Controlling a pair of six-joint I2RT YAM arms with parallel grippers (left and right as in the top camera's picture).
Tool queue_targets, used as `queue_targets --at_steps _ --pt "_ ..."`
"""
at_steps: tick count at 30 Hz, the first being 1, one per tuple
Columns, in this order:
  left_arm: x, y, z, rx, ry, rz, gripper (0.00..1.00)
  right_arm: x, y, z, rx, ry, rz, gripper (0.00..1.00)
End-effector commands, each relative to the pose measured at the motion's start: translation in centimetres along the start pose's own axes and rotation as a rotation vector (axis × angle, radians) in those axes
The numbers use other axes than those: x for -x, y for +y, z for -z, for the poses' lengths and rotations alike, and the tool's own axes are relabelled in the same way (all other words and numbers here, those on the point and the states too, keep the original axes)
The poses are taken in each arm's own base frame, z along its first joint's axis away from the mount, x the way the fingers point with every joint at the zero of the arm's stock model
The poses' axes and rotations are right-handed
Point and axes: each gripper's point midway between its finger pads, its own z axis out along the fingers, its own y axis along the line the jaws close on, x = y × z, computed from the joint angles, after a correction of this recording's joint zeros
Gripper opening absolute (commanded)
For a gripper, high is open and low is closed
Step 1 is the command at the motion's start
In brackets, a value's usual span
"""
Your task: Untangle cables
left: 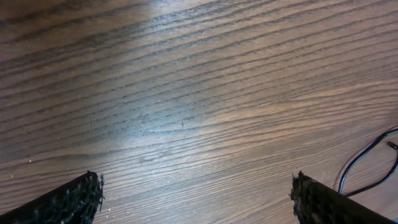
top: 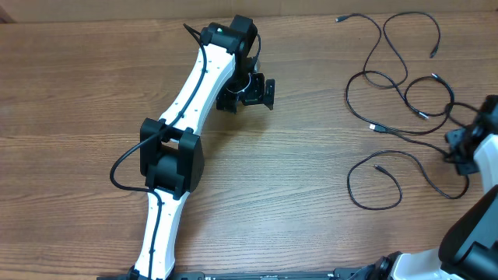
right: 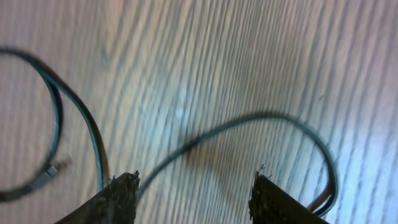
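Note:
Several thin black cables (top: 347, 97) lie in loose crossing loops on the right side of the wooden table (top: 311, 194), with small plugs at their ends. My right gripper (top: 454, 148) hovers at the right edge of these loops. In the right wrist view it (right: 196, 180) stands open, and a blurred cable arc (right: 267, 116) lies on the wood beyond the fingertips, with nothing between them. My left gripper (top: 247, 92) is at the top centre, away from the cables. It (left: 196, 183) is wide open over bare wood, with one cable end (left: 357, 163) at the right edge of its view.
The white left arm (top: 183, 117) stretches diagonally from the bottom left to the top centre of the table. The right arm (top: 475, 225) enters from the bottom right corner. A second cable loop with a plug (right: 50, 169) lies to the left of the right gripper's fingers.

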Motion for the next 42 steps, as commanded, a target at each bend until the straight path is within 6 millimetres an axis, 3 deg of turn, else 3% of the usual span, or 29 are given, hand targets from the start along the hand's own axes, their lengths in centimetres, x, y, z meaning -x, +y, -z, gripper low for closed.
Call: queue_targets --at_steps 1,5,8,12,19,32,40,42 --pt "0.2 -0.4 0.8 -0.005 -0.022 -0.006 1.00 1.1 -0.3 -0.9 -0.021 0.010 -0.002 0.64" --pt "0.0 -0.4 0.8 -0.003 -0.013 -0.003 1.00 0.0 -0.9 -3.0 -0.063 0.061 0.002 0.73" --pt "-0.1 -0.3 0.8 0.000 -0.007 -0.001 1.00 -0.6 -1.1 -4.2 -0.085 0.082 -0.013 0.74" --pt "-0.2 -0.3 0.8 0.000 -0.006 -0.001 1.00 -1.5 0.1 -5.3 -0.031 0.127 -0.014 0.73" --pt "-0.1 -0.3 0.8 -0.002 -0.010 -0.002 1.00 -2.1 1.1 -5.4 0.013 0.156 -0.008 0.72" --pt "0.1 -0.4 0.8 -0.003 -0.015 -0.003 0.99 -3.6 0.5 -5.4 -0.056 0.154 0.049 0.71" --pt "0.0 -0.4 0.8 -0.002 -0.011 -0.003 1.00 -5.8 0.0 -7.6 -0.109 0.210 0.084 0.71" --pt "-0.1 -0.3 0.8 -0.002 -0.011 -0.003 1.00 -6.2 -0.2 -8.0 -0.118 0.225 0.087 0.67"
